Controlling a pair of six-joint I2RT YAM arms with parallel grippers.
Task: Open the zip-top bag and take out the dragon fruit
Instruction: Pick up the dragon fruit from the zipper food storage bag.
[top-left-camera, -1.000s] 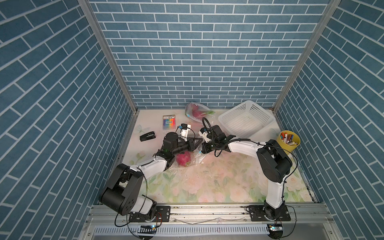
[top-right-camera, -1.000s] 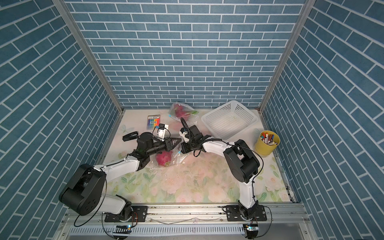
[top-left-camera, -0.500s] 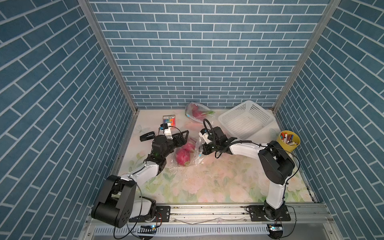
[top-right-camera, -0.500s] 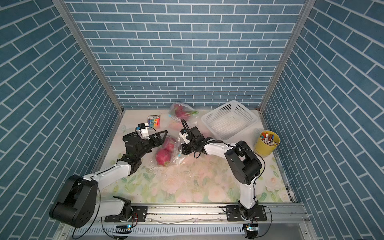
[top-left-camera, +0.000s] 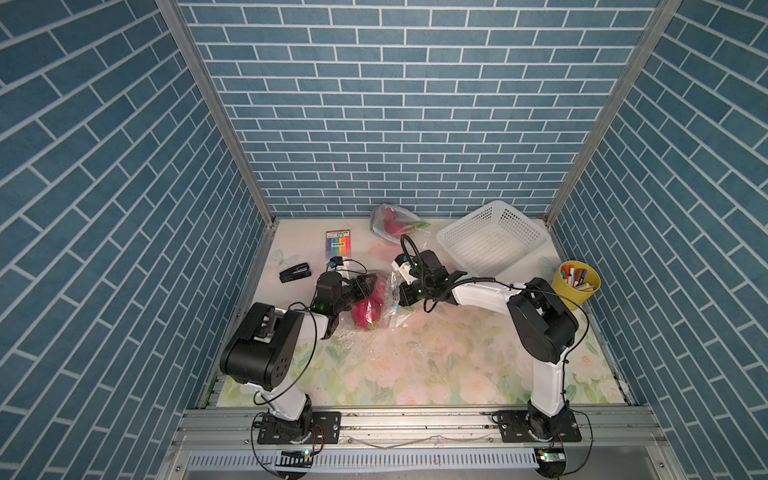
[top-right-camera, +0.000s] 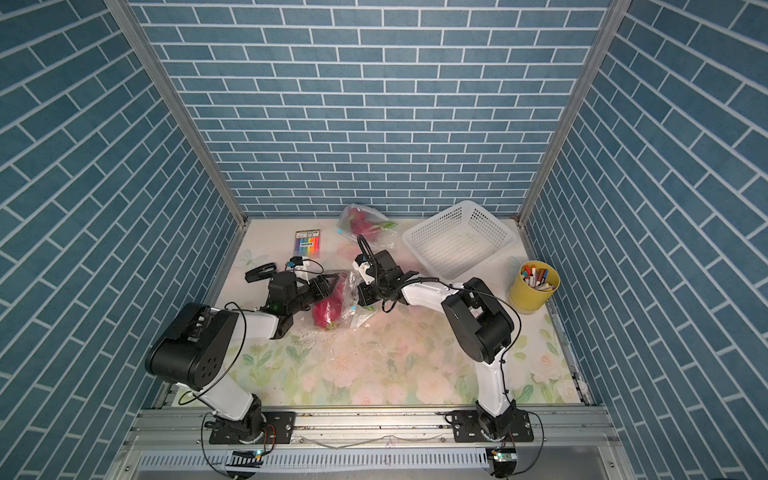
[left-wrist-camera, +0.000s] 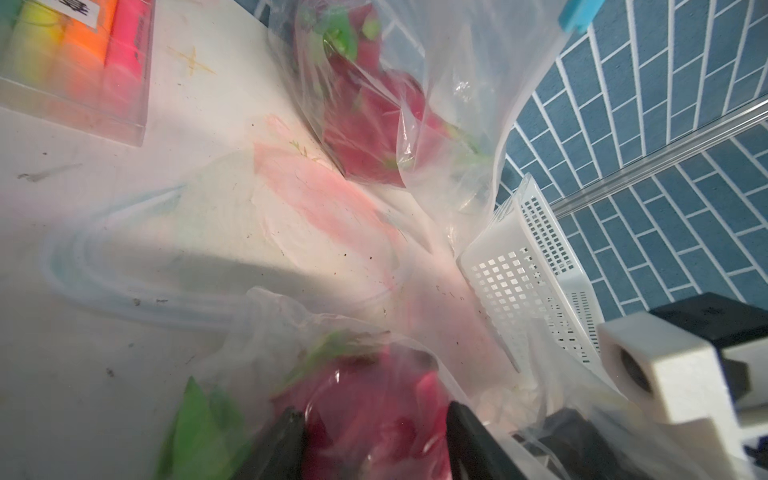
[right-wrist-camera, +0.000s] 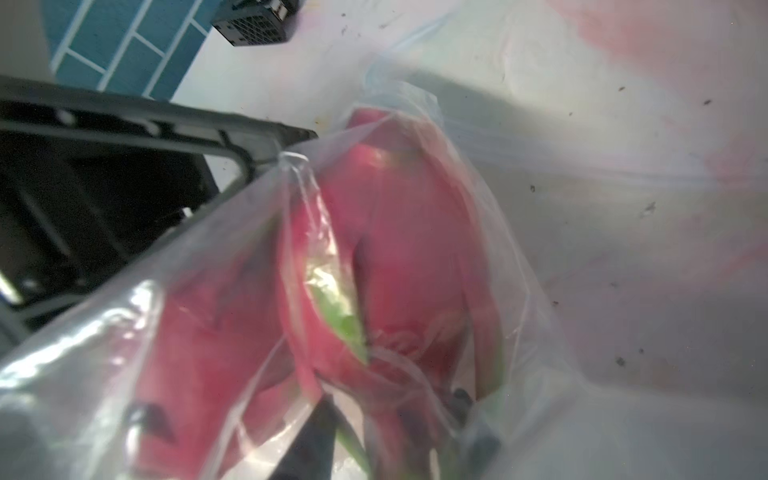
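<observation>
Extraction is judged under way: the dragon fruit (top-left-camera: 366, 312) lies in the zip-top bag (top-left-camera: 390, 286) mid-table, between the left gripper's closing fingers. The right gripper (top-left-camera: 402, 293) is not yet pinching film. A steady outward pull is called for next.

Floral table (top-left-camera: 415, 365) carries bags (top-left-camera: 395, 220), basket (top-left-camera: 465, 221), stapler (top-left-camera: 294, 273), cup (top-left-camera: 575, 291)

Jaws flank bagged dragon fruit (left-wrist-camera: 374, 415); second bagged fruit (left-wrist-camera: 365, 137) beyond, basket (left-wrist-camera: 519, 270) nearby.
</observation>
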